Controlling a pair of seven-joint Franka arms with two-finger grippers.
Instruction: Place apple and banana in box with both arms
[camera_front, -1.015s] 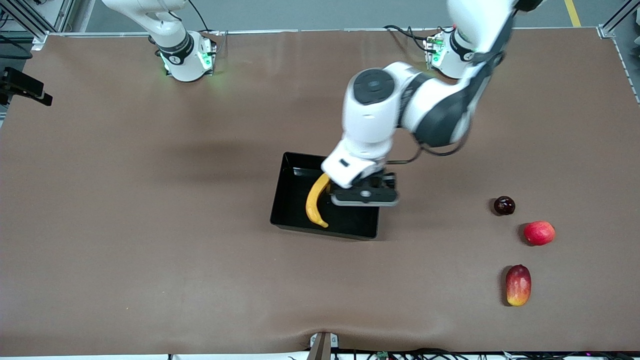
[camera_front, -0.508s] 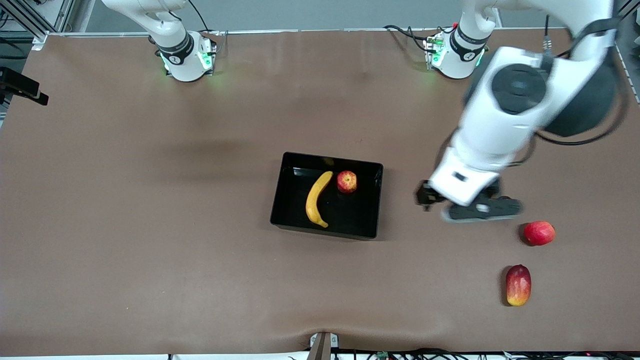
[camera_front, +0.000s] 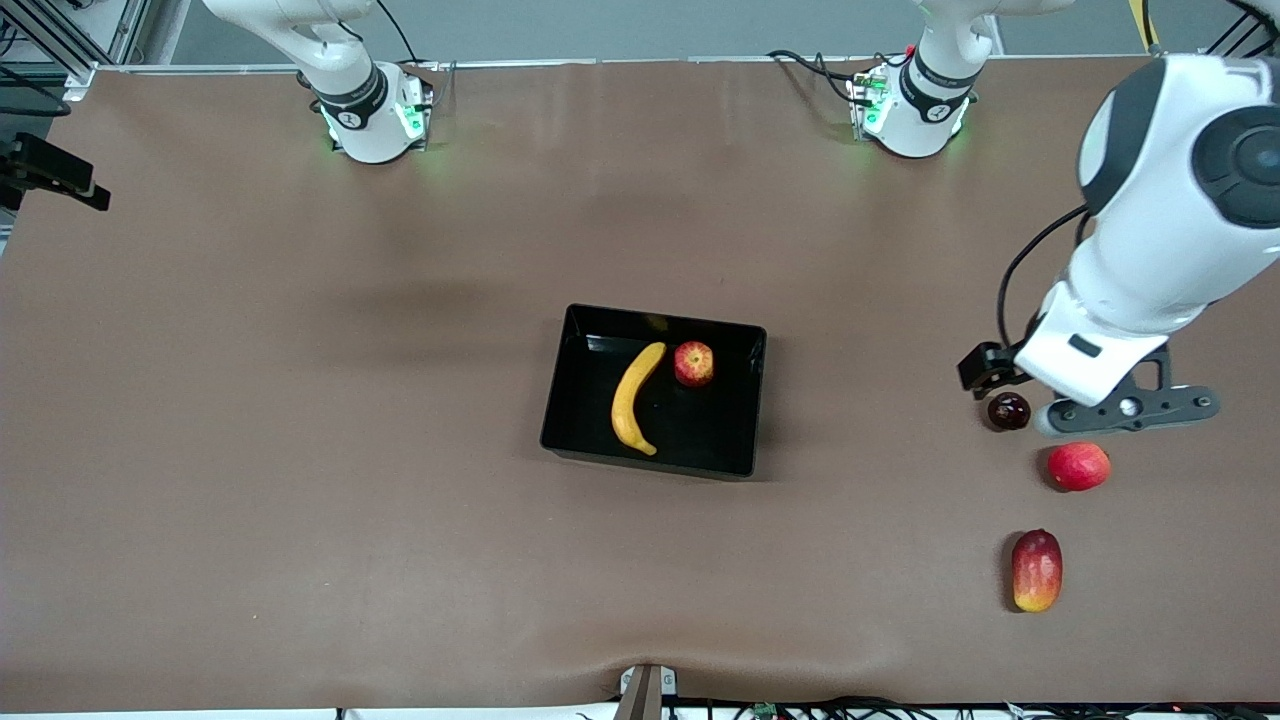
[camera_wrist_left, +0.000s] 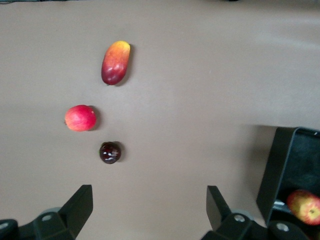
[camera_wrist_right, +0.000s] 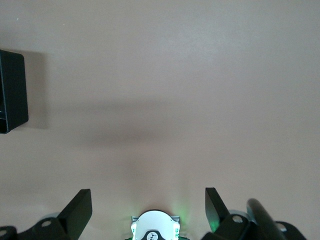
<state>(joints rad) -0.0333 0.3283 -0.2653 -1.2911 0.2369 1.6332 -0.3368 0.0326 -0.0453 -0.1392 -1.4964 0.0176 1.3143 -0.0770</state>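
Both banana, apple in box

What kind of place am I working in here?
Probably a robotics lab bench: a brown-covered table with two arm bases bolted along one edge, cables, and fruit beside a black box holding the banana and apple.

Dark plum, red fruit, mango — brown table.

- Even, bright overhead light; the brown table looks flat and matte.
- Soft, diffuse shadows lie on the table in the front and right wrist views.
- The glossy box shows faint glare.
- Edges seem slightly soft, perhaps from lens distortion.
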